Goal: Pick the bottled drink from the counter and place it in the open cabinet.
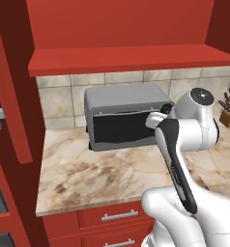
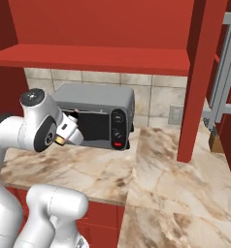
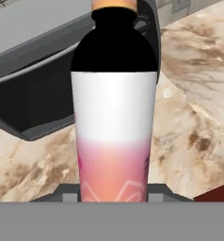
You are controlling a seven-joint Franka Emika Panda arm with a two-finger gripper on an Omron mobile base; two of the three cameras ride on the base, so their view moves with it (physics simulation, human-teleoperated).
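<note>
One bottled drink (image 3: 115, 113) is close before the hand camera, in front of the grey toaster oven (image 1: 124, 116) above the marble surface (image 1: 88, 176). The pincer is pinching it. The open cabinet (image 1: 131, 59) is hanging above.

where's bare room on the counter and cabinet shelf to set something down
Bare: the counter in front of the toaster oven, its corner stretch right of the oven, and the open cabinet's shelf. Crowded: by the oven's front, where the arm holds the bottled drink.
</note>
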